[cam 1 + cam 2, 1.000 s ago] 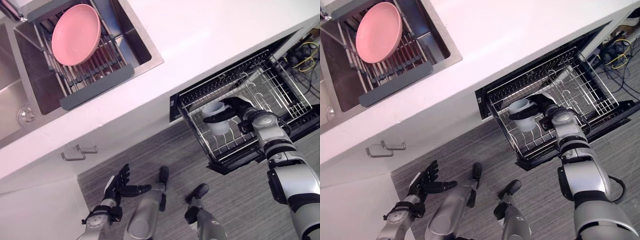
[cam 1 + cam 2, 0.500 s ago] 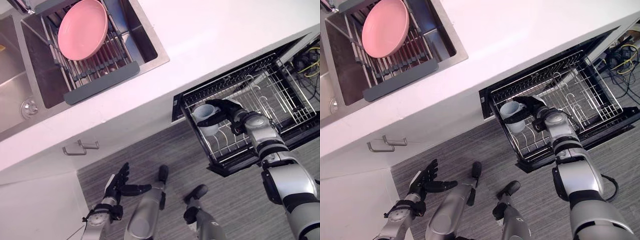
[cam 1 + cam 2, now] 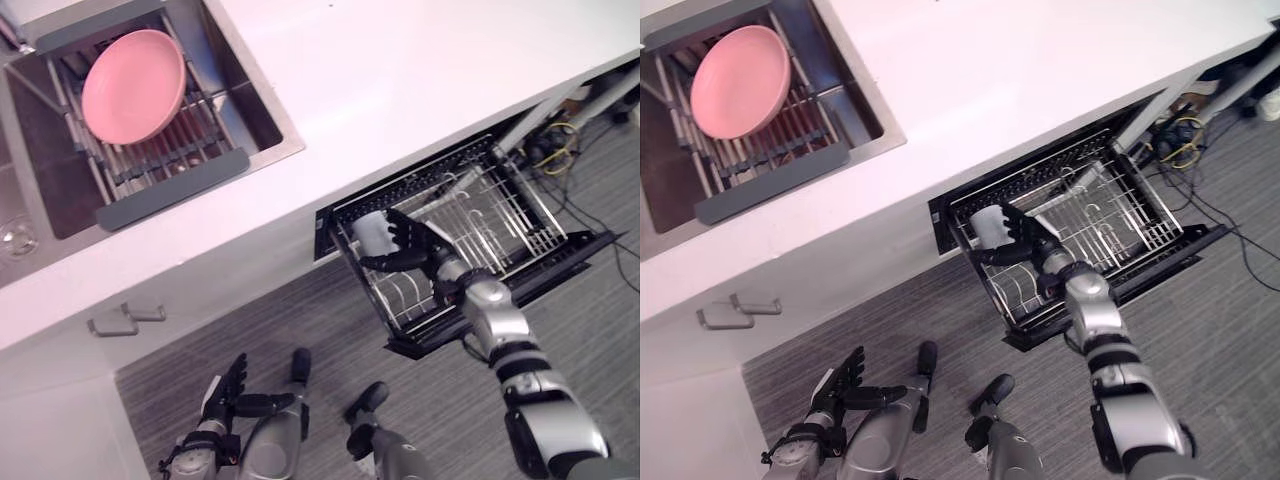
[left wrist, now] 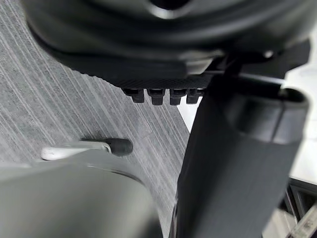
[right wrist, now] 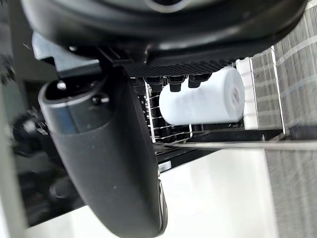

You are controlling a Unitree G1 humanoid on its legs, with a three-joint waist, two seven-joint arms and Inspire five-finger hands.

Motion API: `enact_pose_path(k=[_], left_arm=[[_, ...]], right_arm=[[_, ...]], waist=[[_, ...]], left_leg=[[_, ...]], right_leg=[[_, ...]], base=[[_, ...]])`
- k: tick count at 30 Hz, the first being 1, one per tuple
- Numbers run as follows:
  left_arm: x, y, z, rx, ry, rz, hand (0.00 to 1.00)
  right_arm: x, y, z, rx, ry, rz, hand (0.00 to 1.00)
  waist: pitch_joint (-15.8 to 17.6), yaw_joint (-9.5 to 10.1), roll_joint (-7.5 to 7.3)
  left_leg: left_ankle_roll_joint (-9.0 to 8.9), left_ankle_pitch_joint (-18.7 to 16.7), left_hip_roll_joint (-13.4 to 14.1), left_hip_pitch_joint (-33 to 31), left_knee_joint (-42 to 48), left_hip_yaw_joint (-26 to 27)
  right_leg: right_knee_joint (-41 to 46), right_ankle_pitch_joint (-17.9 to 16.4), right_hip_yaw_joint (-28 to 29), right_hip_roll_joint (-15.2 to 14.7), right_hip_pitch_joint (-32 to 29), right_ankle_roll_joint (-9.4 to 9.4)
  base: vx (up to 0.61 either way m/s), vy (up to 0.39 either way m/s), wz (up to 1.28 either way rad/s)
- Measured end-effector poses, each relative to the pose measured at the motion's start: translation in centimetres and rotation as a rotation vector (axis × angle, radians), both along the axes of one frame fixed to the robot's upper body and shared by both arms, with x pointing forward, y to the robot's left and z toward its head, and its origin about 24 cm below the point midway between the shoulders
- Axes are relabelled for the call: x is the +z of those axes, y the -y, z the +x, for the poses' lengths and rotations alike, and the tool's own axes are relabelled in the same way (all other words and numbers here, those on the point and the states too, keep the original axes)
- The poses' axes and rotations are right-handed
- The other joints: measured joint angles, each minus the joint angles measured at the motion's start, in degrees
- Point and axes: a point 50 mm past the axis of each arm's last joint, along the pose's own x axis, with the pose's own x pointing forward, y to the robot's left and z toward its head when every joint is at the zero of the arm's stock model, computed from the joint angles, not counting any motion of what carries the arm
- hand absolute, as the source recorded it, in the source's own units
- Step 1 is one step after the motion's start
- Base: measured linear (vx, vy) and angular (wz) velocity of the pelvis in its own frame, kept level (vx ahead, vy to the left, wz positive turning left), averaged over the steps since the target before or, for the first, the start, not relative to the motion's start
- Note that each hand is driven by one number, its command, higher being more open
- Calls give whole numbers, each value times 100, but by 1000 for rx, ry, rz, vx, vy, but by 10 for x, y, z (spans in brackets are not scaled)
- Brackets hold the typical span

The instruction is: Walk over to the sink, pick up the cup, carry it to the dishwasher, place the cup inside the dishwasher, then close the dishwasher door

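The white cup rests in the corner of the pulled-out dishwasher rack nearest the counter. In the right wrist view the cup lies on the wires just past my fingertips. My right hand hovers beside it over the rack, open, with fingers spread and nothing in them. My left hand hangs low over the floor, open, with straight fingers.
A pink plate leans in a drying rack in the sink. The white counter overhangs the dishwasher. Its dark front edge juts out over the grey floor. Cables lie to the right. A cabinet handle shows at left.
The camera has shifted. My right hand carried the cup to the rack's corner by the counter and spread its fingers off it. The left hand stayed low.
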Motion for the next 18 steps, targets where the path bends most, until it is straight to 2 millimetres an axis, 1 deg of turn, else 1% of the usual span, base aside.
enact_pose_path(k=[1,2,4,6,7,8,10,11,13,14,15,17,18], left_arm=[[-1,-1,-1,8,-3,1,100],[-1,-4,-4,28,-8,1,100],[-4,-6,-10,52,-21,-3,100],[-10,-9,-27,87,-62,-9,100],[-15,-10,-40,112,-92,-18,100],[-16,-10,-41,116,-97,-20,100],[-22,-11,-57,152,-140,-33,100],[-24,-11,-61,162,-153,-35,100],[-29,-11,-77,203,-190,-52,100],[-29,-11,-80,217,-193,-57,100],[-31,-10,-85,233,-203,-67,100],[-35,-5,-92,294,-217,-111,100],[-38,1,-96,336,-229,-148,100]], right_arm=[[-2,-2,-4,-1,9,9,100],[-3,-3,-16,-14,45,45,100],[-3,-4,-30,-18,96,85,100],[-1,-7,-49,14,160,117,100],[5,-6,-59,55,220,125,100],[6,-6,-61,63,232,126,100],[21,-1,-75,126,337,156,100],[25,1,-79,140,363,159,100],[44,4,-87,197,479,192,100],[49,5,-89,205,510,203,100],[57,7,-92,216,563,234,100],[66,12,-98,227,630,273,100],[70,14,-100,232,661,303,100]], waist=[[-24,-12,-34],[-85,-31,-95],[-209,-106,-135],[-481,-277,-158],[-644,-363,-143],[-663,-374,-140],[-889,-411,-135],[-959,-420,-134],[-1135,-470,-125],[-1171,-471,-116],[-1252,-473,-89],[-1365,-512,83],[-1441,-551,222]], left_leg=[[0,0,-5,33,-22,34],[0,0,-8,107,-83,118],[0,0,-22,137,-124,151],[-60,-73,-37,219,-193,198],[-58,-113,-39,332,-220,233],[-60,-124,-39,356,-221,239],[-82,-199,-37,513,-234,261],[-81,-210,-38,532,-238,261],[-73,-283,-57,698,-241,252],[-59,-296,-62,726,-223,248],[-45,-359,-77,775,-183,237],[13,-448,-32,816,-87,155],[60,-509,25,849,-16,84]], right_leg=[[-26,7,39,0,17,10],[-40,15,123,-3,24,44],[-54,6,160,-13,24,89],[-55,-36,238,-28,46,153],[-54,-72,283,-31,123,172],[-54,-79,290,-31,143,176],[-34,-172,323,-32,266,209],[-31,-185,322,-33,283,214],[-21,-231,313,-49,443,254],[-10,-241,308,-56,479,262],[40,-277,300,-83,535,292],[401,-303,263,-136,501,291],[796,-310,281,-183,421,286]], base=[[53,31,-31],[28,20,-25],[35,18,-16],[49,13,-16],[65,11,-15],[67,7,-15],[70,-4,-7],[126,-4,-2],[128,3,0],[117,13,2],[154,39,7],[142,75,17],[109,124,26]])
